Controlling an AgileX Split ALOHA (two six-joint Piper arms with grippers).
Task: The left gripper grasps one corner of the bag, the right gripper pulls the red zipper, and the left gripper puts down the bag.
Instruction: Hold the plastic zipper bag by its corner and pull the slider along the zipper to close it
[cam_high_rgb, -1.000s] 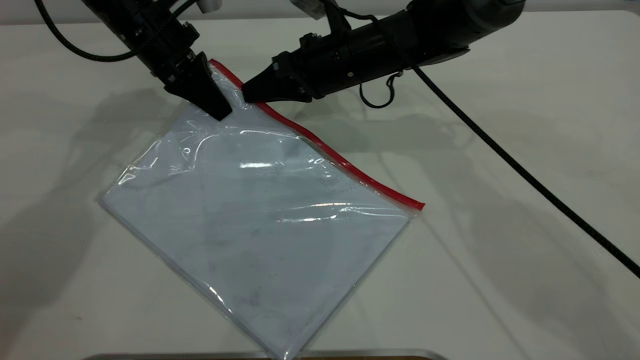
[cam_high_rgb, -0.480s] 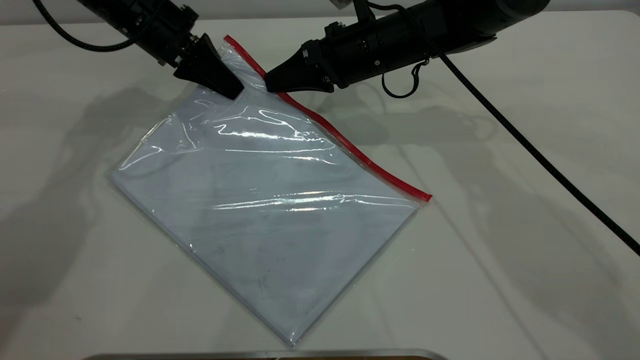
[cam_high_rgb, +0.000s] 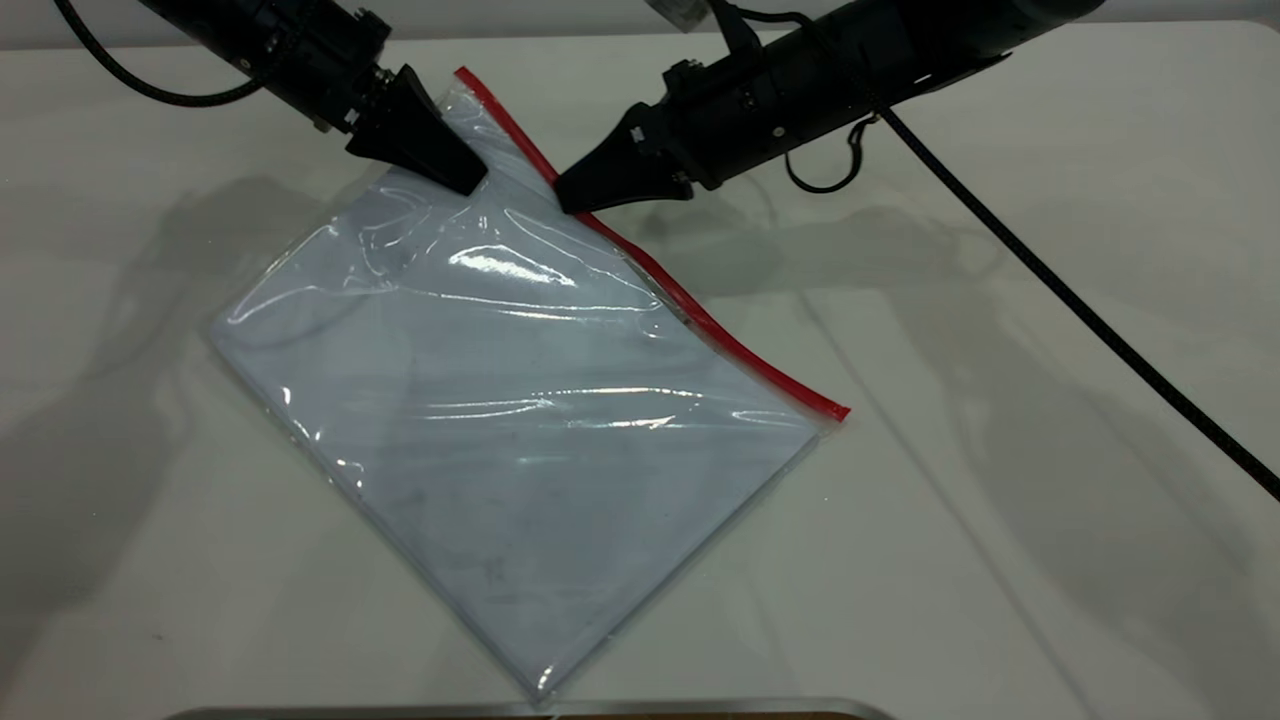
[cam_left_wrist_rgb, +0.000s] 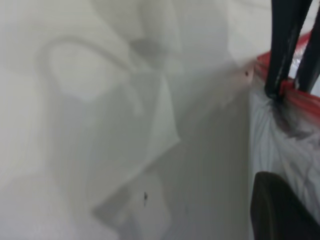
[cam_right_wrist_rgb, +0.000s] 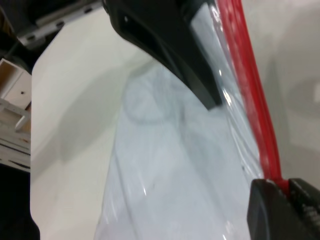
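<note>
The bag, a clear pouch with white sheets inside, lies tilted on the white table with its far corner lifted. My left gripper is shut on that raised corner, just beside the top end of the red zipper. My right gripper is shut on the red zipper a short way down from the left gripper. In the right wrist view the jaws pinch the red strip, with the left gripper beyond. In the left wrist view the right gripper's fingers clamp the strip.
The right arm's black cable runs across the table to the right edge. A metal rim lies along the near edge. A pale wooden shelf stands beyond the table.
My left gripper raised the bag's corner and is still moving. My right gripper has slid down-right along the red zipper. The bag's lower part has shifted slightly left.
</note>
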